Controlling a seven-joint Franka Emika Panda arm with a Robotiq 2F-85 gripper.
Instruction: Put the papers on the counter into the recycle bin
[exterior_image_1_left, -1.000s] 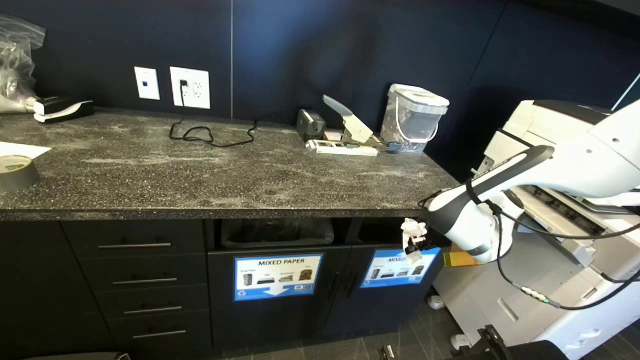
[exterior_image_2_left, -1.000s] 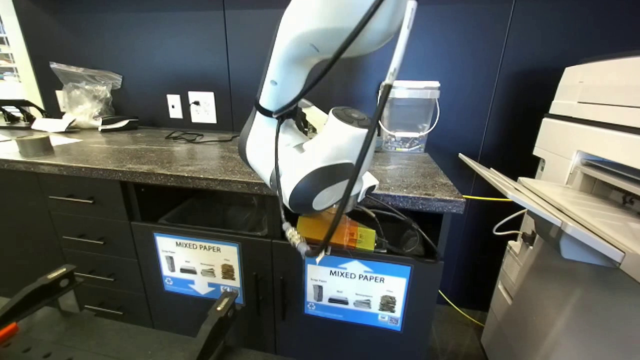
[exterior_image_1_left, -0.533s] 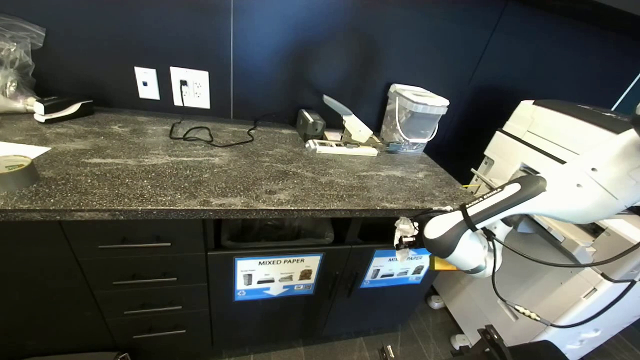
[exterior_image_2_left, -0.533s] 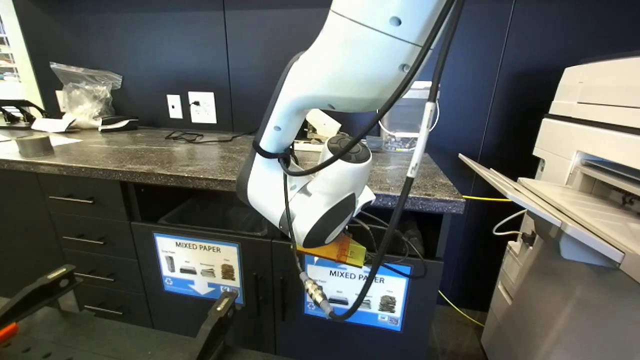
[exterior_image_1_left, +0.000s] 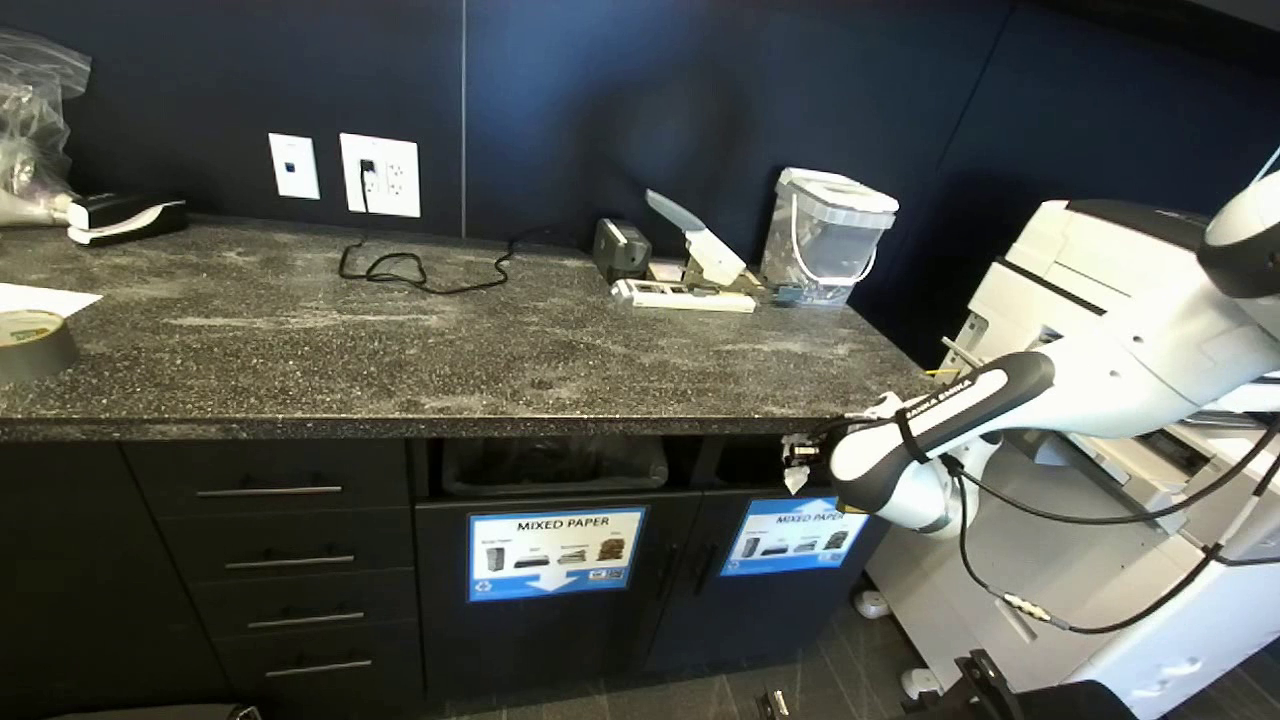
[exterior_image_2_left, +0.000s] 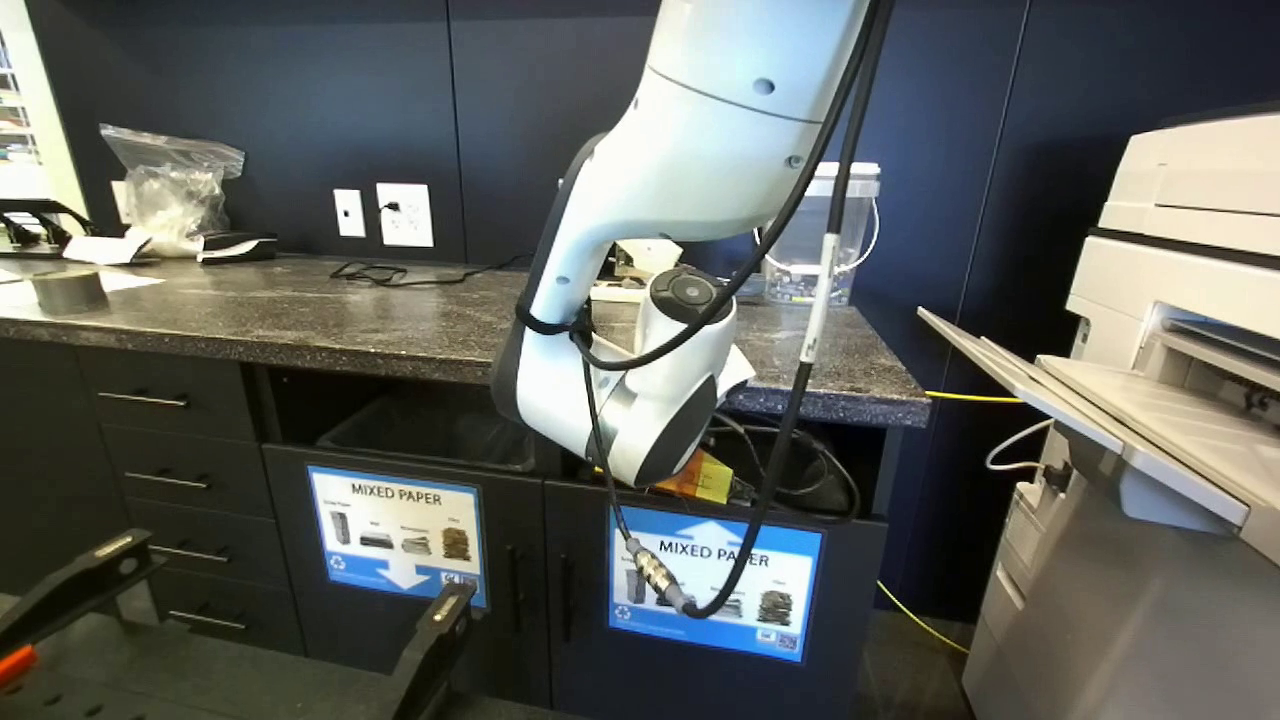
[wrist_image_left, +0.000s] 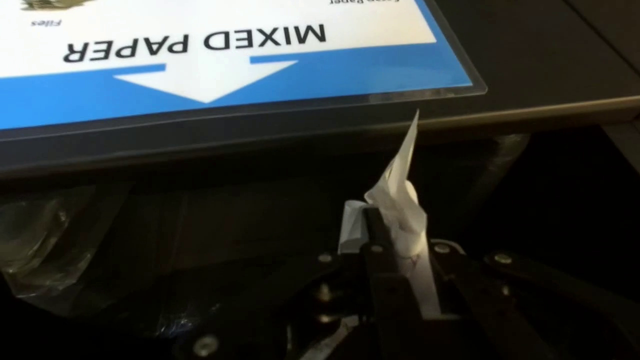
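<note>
My tool (wrist_image_left: 397, 235) is pinched tight on crumpled paper (wrist_image_left: 400, 200) at the mouth of the recycle bin (wrist_image_left: 240, 205); in the wrist view the paper's long axis runs toward the front lip (wrist_image_left: 300, 125).

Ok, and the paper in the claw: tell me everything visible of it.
The paper is white, thin-looking and crumpled, its folds tapering to a sharp tip toward the sign in the wrist view. The claw is shut on it, with a pale flap, perhaps the same sheet, outside one finger. It is at the mouth of the bin; how far in is unclear.
</note>
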